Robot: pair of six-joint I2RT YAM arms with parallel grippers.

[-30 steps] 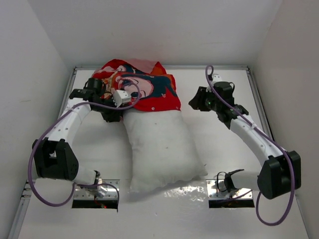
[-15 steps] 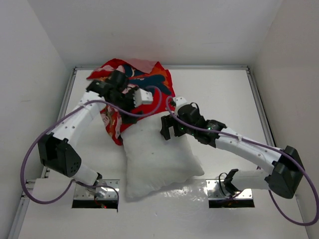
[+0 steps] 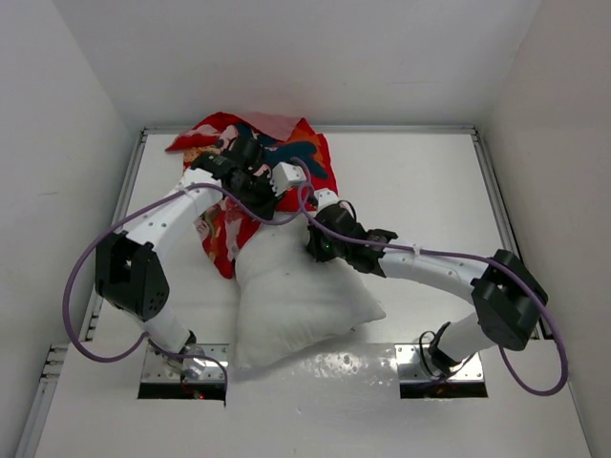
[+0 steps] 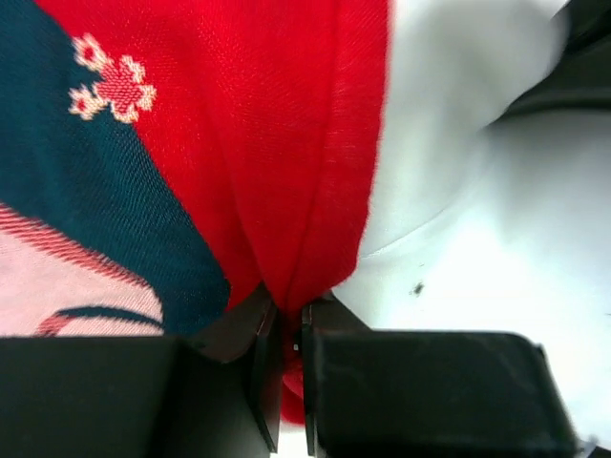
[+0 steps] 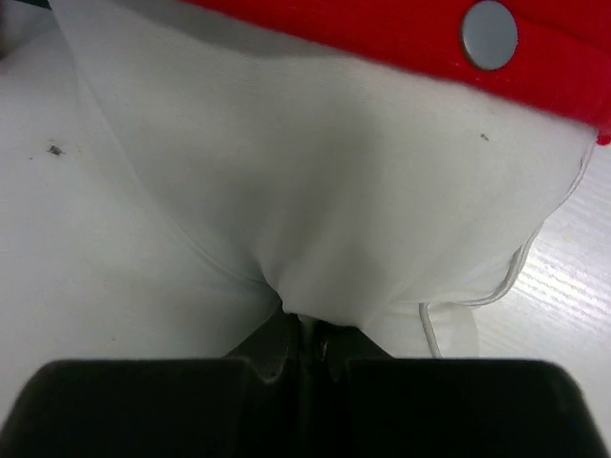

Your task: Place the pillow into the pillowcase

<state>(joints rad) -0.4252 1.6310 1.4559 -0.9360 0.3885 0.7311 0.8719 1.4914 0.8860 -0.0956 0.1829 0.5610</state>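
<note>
From above, find the pillow (image 3: 301, 301) lying at centre frame on the worktop (image 3: 430, 172), far end at the mouth of the pillowcase (image 3: 305, 157) bunched at upper left, most of the stuffing outside. Note the left tool (image 3: 272, 203) and right tool (image 3: 318, 246) meeting near that mouth, too dark and small there to judge either grip. Through the left wrist, see what the overhead hides: left tool (image 4: 286, 320) clenched on a fold of red pillowcase (image 4: 296, 143), white pillow (image 4: 449, 95) just beside it at upper right. Through the right wrist, see the right tool (image 5: 307, 329) pinched tight on a tuck of pillow (image 5: 334, 191) cloth, with the pillowcase (image 5: 382, 33) edge and its grey snap (image 5: 489, 29) along the top of the frame. Judging from this: hold the red edge lifted and draw it toward the overhead frame's bottom, feed the pinched corner in beneath it, avoid tugging only loose cloth, and re-grip lower once the corner seats.
</note>
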